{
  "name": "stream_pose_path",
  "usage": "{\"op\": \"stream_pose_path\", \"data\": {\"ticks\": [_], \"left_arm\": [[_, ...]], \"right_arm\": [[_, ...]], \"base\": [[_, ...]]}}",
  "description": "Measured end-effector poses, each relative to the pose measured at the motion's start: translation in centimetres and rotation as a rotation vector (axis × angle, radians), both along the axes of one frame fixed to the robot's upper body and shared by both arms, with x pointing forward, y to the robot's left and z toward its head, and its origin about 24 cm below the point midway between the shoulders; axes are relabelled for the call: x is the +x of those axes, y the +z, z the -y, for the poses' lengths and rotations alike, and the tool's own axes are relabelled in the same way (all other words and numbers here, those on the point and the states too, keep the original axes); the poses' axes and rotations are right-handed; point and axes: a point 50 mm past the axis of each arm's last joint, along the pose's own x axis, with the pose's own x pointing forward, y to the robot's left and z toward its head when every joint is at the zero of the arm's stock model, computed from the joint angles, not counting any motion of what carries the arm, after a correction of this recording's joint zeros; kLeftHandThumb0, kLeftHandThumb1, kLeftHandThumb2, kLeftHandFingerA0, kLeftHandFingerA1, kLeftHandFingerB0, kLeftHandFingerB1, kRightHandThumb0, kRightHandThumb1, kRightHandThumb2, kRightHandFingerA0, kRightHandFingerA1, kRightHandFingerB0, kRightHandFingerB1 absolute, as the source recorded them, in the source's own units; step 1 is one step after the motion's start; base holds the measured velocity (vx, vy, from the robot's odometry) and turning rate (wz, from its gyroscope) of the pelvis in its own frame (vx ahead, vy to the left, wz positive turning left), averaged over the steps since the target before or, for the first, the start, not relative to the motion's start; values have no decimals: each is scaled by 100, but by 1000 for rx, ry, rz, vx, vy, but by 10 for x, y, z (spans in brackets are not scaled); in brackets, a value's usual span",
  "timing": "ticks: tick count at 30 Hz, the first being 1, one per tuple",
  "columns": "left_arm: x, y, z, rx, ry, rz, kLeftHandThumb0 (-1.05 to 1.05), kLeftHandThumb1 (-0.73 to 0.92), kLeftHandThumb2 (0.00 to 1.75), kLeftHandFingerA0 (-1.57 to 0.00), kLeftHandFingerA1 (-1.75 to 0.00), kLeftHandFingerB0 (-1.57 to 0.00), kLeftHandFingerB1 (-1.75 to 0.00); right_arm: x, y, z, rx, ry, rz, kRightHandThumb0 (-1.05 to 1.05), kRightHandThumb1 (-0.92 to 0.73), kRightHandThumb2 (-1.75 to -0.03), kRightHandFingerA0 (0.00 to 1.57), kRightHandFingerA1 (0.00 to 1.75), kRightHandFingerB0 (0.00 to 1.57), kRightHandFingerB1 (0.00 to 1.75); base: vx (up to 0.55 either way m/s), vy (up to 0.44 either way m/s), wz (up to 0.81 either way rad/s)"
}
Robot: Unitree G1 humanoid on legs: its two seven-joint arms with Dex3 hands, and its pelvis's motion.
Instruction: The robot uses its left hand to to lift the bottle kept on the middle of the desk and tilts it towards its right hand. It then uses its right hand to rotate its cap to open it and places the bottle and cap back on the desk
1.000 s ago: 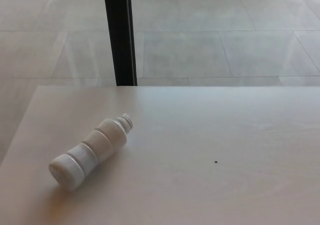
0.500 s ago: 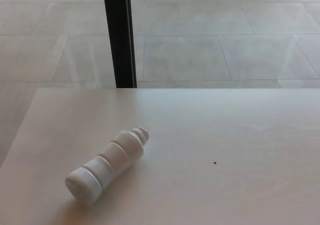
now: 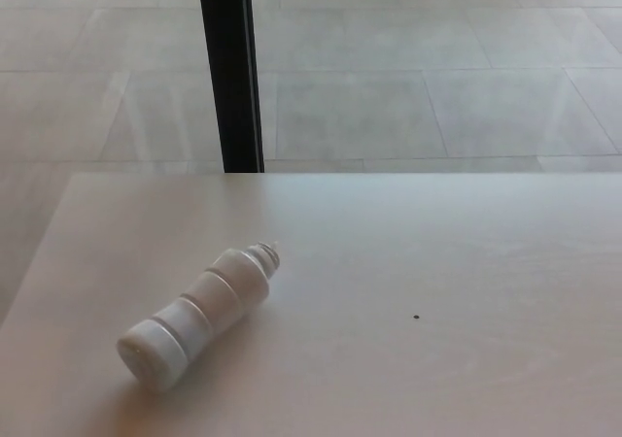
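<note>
Since neither hand shows up anywhere in the head view, I can't tell whether the fingers are open, closed or holding something, and there's nothing to measure places against on that front. What's there is the bottle [image 3: 199,316], a pale whitish one, lying flat on its side on the desk [image 3: 437,262], left of the middle. Its base points toward the near left corner and its neck [image 3: 262,255] points up and to the right, toward the far side. The neck end looks open, with thread ridges showing and no cap on it that I can make out, and I don't see a cap lying on the desk either. Can't tell if there's anything inside, the body is too pale and washed out to read a liquid level. A tiny dark speck [image 3: 416,316] sits on the desk well off to the right of the bottle. Behind the desk there's a black post [image 3: 229,68] standing on a tiled floor [image 3: 408,87].

Compared with half a second ago, the bottle sits a little more to the left and its neck is slightly higher in the picture, while the speck has barely budged, so the bottle itself seems to have rolled a bit.
</note>
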Motion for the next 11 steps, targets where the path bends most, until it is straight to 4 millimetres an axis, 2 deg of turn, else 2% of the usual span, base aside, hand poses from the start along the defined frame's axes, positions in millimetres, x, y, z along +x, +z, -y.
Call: {"op": "stream_pose_path", "data": {"ticks": [1,2,3,6,7,8,9,10,11], "left_arm": [[0,0,0,9,0,-1,-86,90,65,-6,-94,0,-78],[0,0,-1,17,1,1,-86,89,65,-1,-108,0,-81],[0,1,-2,28,2,3,-87,88,64,-2,-108,0,-83],[-1,4,-6,61,0,3,-87,88,64,-5,-103,0,-74],[-1,5,-8,68,-2,1,-88,89,63,-10,-95,0,-81],[-1,6,-9,77,-4,-1,-86,65,110,-31,-81,0,-66],[0,7,-10,85,-7,-1,-86,65,110,-31,-81,0,-66],[0,7,-11,91,-9,-3,-86,67,111,-28,-81,0,-66],[0,7,-11,92,-9,-3,-86,67,111,-28,-81,0,-66]], "right_arm": [[-1,-2,-1,18,-1,3,-67,-71,-61,50,65,28,43],[-1,-3,-2,30,-1,6,-65,-71,-61,50,64,29,41],[-2,-4,-3,44,-2,10,-72,-57,-95,48,68,25,52],[-3,-10,-6,91,-6,12,-75,-58,-95,45,67,25,53],[-4,-11,-7,102,-5,13,-76,-58,-95,45,66,24,53],[-4,-12,-8,114,-3,15,-75,-57,-95,48,69,25,53],[-4,-13,-9,123,2,15,-75,-57,-95,48,69,25,53],[-4,-14,-10,131,10,14,-73,-67,-61,52,68,31,45],[-4,-14,-10,133,11,14,-73,-67,-61,52,68,31,45]], "base": [[0,0,0],[0,0,0],[0,0,0],[0,0,0],[0,0,0],[0,0,0],[0,0,0],[0,0,0],[0,0,0]]}}
